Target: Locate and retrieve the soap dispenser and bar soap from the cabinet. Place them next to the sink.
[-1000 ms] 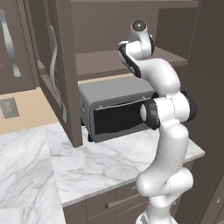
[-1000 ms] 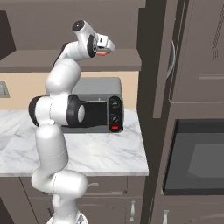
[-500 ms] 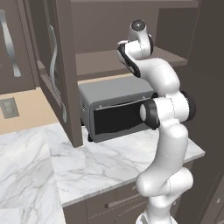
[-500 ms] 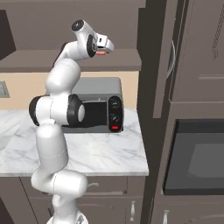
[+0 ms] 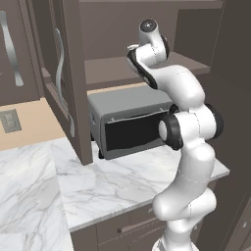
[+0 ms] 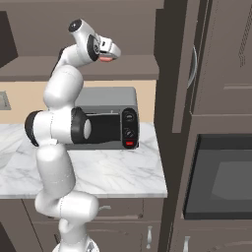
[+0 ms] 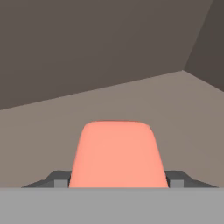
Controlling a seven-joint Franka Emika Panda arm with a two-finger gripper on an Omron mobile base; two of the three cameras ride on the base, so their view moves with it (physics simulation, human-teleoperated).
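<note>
Near: my claw (image 6: 105, 55) is raised to cabinet-shelf height, closed on the bar soap (image 7: 117, 153). The salmon bar sits between my dark fingertips (image 7: 57, 178), jaws drawn in against its two sides. From the right base view the pink shows just under the hand.

Below me: grey toaster oven (image 5: 128, 122) on the marble counter (image 5: 98, 186), the open cabinet door (image 5: 63, 83) to its left.

Far: bare brown shelf (image 7: 183, 113) of the cabinet (image 6: 123, 66), back wall beyond.

Judgement: soap is gripped; the step is carrying it out. Best to draw straight back toward me, level, clear of the shelf lip and the door edge, before swinging. Grip firm; the bar looks slick.
</note>
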